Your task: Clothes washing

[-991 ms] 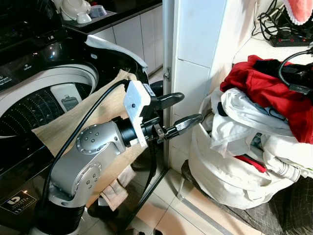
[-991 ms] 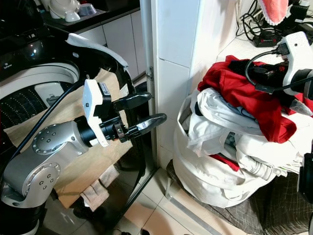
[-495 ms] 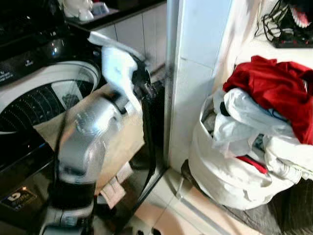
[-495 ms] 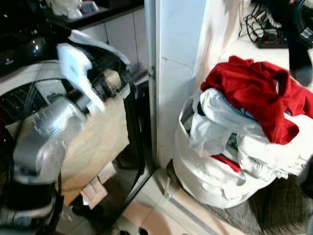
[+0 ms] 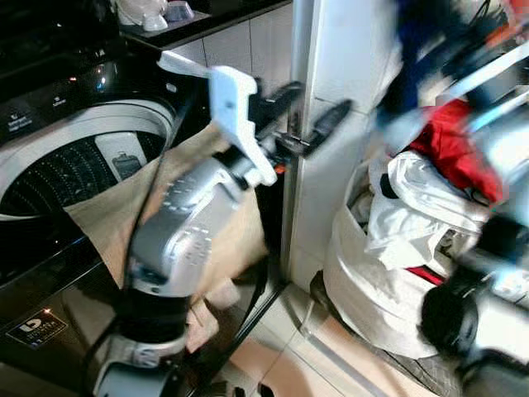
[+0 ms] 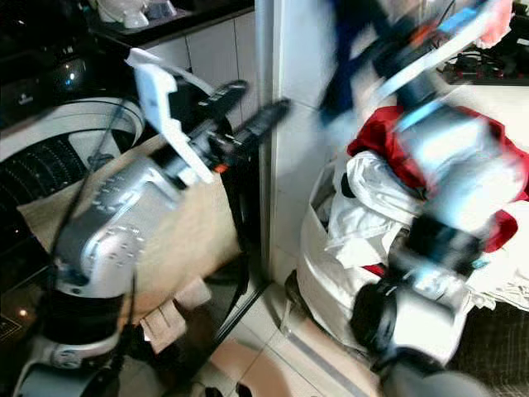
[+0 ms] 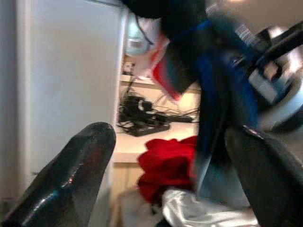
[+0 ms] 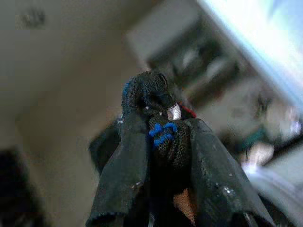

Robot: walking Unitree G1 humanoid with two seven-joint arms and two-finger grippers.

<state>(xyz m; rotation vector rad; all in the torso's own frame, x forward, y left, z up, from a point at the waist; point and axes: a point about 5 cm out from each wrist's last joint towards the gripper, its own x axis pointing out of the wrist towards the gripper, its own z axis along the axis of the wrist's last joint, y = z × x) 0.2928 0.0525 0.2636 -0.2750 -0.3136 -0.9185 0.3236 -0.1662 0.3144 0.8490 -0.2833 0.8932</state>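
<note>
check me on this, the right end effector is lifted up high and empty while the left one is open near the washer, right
Not quite. The right end effector is not empty: the right wrist view shows its fingers shut on a dark garment with blue trim. The rest holds: it is lifted high, and the left end effector is open near the washer.

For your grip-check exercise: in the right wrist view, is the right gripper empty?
No: the right gripper is shut on a dark garment with blue stitching, bunched between its two black fingers.
</note>
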